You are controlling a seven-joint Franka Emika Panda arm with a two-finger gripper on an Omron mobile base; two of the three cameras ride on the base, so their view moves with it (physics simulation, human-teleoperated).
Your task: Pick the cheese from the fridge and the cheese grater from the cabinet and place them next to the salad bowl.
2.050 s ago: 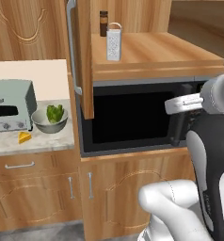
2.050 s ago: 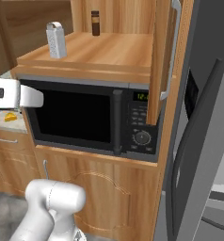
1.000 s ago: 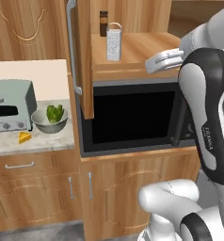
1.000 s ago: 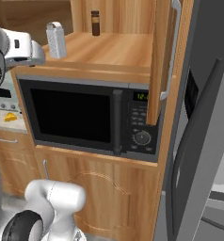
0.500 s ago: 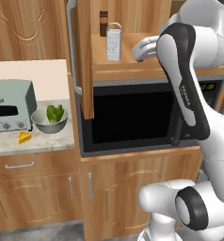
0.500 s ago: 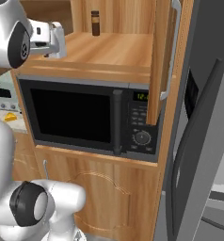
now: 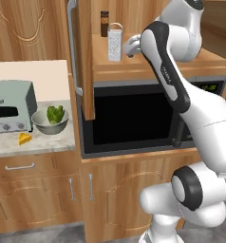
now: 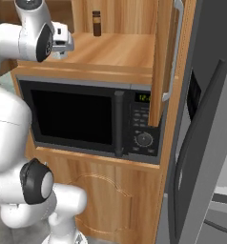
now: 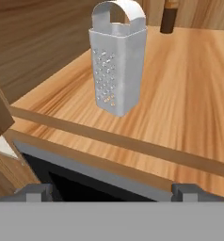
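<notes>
The cheese grater (image 7: 115,42), a tapered silver box with a loop handle, stands upright on the open cabinet's (image 7: 83,57) wooden shelf above the microwave. In the hand view the cheese grater (image 9: 117,61) rises straight ahead, a short way beyond my fingertips (image 9: 36,190). My gripper (image 7: 128,47) hangs just right of it at the shelf's front edge, open and holding nothing; it also shows as the gripper (image 8: 67,45) in the right base view. The cheese (image 7: 24,138), a small yellow wedge, lies on the counter beside the salad bowl (image 7: 51,119). The fridge (image 8: 206,119) stands at the far right.
A dark bottle (image 7: 104,23) stands behind the grater at the back of the shelf. The black microwave (image 7: 129,118) sits right under the shelf. A grey-green toaster oven (image 7: 10,107) stands left of the bowl. The cabinet door (image 8: 165,57) hangs open.
My arm has swung up and to the left, from in front of the microwave to the cabinet shelf, bringing the gripper close to the grater. The jaws have stayed open.
</notes>
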